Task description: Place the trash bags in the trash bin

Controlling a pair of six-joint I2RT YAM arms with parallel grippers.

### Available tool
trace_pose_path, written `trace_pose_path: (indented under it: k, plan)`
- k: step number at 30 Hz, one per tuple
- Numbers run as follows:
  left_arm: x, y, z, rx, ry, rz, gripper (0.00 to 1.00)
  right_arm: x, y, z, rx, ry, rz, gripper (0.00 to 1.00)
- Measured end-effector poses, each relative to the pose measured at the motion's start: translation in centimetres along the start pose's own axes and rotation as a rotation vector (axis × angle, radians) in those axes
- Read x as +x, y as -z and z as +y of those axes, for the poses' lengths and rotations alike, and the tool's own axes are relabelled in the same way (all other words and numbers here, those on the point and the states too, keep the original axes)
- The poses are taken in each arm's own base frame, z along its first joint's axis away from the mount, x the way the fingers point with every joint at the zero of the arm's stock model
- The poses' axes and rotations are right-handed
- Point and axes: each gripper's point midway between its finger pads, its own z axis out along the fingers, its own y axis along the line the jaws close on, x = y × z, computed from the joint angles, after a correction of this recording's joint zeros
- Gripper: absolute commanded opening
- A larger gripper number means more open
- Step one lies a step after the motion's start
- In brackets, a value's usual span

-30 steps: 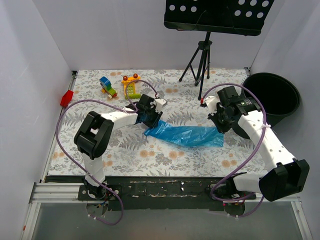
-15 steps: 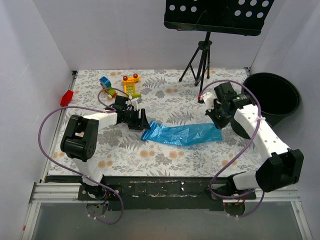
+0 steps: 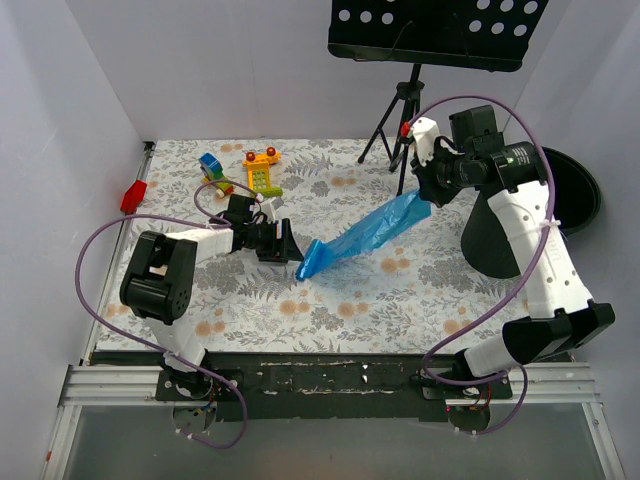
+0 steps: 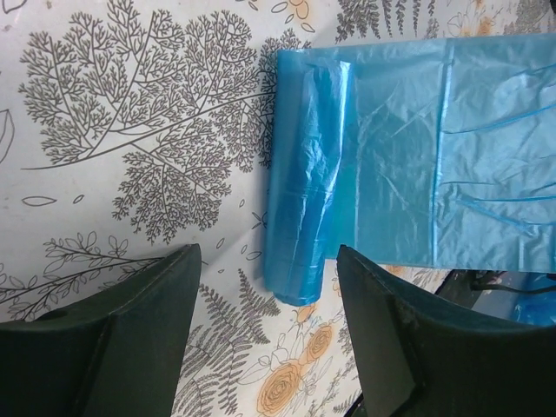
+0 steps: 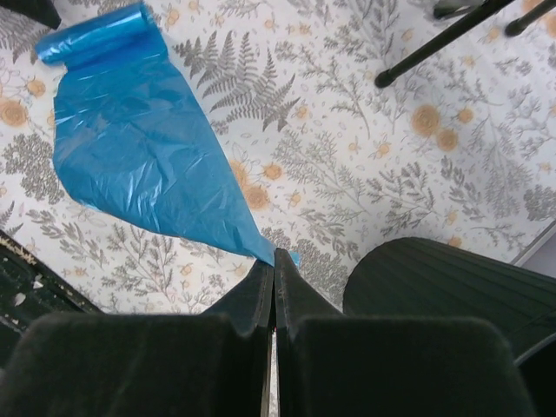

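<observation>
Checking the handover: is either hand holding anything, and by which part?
The right hand is shut on the trash bag, pinching its narrow gathered end. The left hand is open, holding nothing.

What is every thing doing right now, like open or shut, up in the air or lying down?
trash bag, one end up in the air, rolled end on the table.
left end effector, open, gripping nothing.
right end effector, shut on the trash bag's corner.
trash bin, upright, bag not inside.
music stand, standing on its tripod.
toy blocks, resting on the table.
</observation>
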Motion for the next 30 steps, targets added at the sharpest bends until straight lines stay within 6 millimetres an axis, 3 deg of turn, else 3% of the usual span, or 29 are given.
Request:
trace_pose_path:
  k: [7, 22, 30]
  plan:
    - [-0.1, -0.3, -0.2, 0.021, 0.01, 0.002, 0.65, 1.4, 0.1, 0.6, -0.024, -0.006, 0.054, 0.01]
    - [-0.4, -0.9, -0.5, 0.026, 0.015, 0.005, 0.63, 0.4, 3.5, -0.4, 0.076, 0.054, -0.001, 0.01]
    - [-0.4, -1.0, -0.3, 0.011, 0.017, 0.005, 0.61, 4.8, 3.2, -0.4, 0.123, 0.064, 0.115, 0.01]
